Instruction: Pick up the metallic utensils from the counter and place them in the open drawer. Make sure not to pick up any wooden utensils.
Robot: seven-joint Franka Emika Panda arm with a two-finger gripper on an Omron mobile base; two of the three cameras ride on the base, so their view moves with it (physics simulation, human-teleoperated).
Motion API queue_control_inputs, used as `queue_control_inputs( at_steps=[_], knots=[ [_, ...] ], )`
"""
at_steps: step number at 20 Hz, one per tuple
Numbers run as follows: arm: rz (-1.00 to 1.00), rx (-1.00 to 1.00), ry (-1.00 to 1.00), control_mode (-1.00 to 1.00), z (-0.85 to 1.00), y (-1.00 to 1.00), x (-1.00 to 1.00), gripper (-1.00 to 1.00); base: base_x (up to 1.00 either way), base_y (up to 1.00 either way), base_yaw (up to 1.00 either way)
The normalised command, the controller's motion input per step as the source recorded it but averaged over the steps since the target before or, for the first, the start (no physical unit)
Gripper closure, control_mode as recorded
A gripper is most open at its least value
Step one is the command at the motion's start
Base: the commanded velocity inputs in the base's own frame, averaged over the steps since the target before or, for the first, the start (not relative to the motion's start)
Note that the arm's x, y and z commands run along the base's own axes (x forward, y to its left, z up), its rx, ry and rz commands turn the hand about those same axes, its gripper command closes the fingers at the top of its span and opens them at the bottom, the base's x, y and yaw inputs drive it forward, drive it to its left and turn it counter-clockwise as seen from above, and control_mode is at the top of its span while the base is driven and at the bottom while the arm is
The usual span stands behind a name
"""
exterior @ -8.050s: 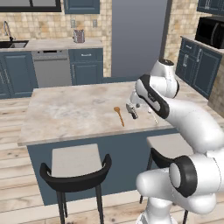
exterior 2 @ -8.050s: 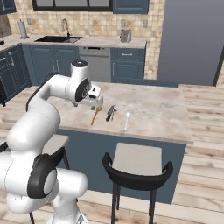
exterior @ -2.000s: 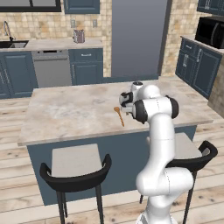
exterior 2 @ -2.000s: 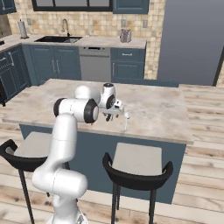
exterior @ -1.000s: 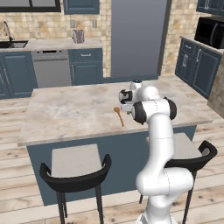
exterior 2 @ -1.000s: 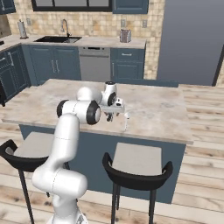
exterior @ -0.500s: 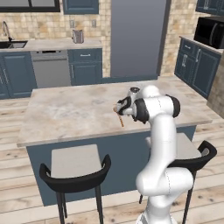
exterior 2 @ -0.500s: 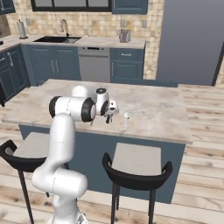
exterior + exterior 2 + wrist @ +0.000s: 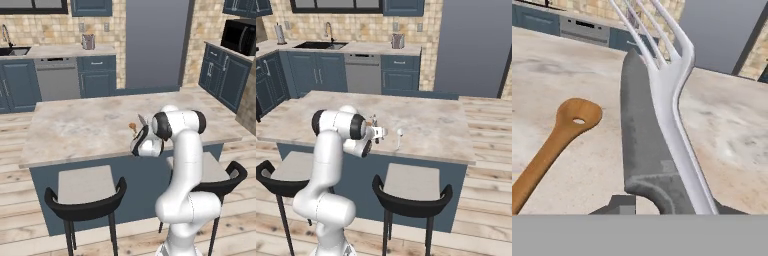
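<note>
My gripper (image 9: 672,206) is shut on the handle end of the broad grey knife (image 9: 643,150), one of the metallic utensils; its blade points away over the counter (image 9: 732,125). A thin silvery utensil (image 9: 674,115) with tines overlaps the blade's right edge. In the right base view a separate spoon-like utensil lies on the counter (image 9: 431,120) just right of the gripper (image 9: 376,131). The wooden spoon (image 9: 562,135) lies left of the knife. In the left base view the gripper (image 9: 141,131) hangs near the counter's (image 9: 75,130) front edge, beside the wooden spoon's bowl (image 9: 132,126). The open drawer is out of view.
Two stools (image 9: 85,195) (image 9: 220,175) stand in front of the island, under its front edge. Behind the island are the grey fridge (image 9: 155,45), the dishwasher (image 9: 59,80) and blue wall cabinets with a sink (image 9: 321,45).
The jaws have closed from wide to narrow on the knife's handle. The hand has dropped and come toward the counter's front edge, bringing the knife with it.
</note>
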Motion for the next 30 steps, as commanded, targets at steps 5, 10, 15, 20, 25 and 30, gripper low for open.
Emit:
queue_control_inputs(
  at_steps=[5,10,15,20,25,30],
  knots=[
    [0.00,0.00,0.13,-1.00,0.86,-0.07,-0.02,1.00,0.00,0.00,0.00],
    [0.00,0.00,0.13,-1.00,1.00,-0.05,-0.15,1.00,0.00,0.00,0.00],
    [0.00,0.07,0.21,-1.00,1.00,-0.02,-0.47,1.00,0.00,0.00,0.00],
    [0.00,0.03,0.14,-1.00,1.00,0.00,-0.27,1.00,0.00,0.00,0.00],
    [0.00,0.00,0.42,-1.00,1.00,-0.03,-0.01,1.00,0.00,0.00,0.00],
    [0.00,0.00,0.56,-1.00,0.97,-0.07,-0.05,1.00,0.00,0.00,0.00]
  ],
)
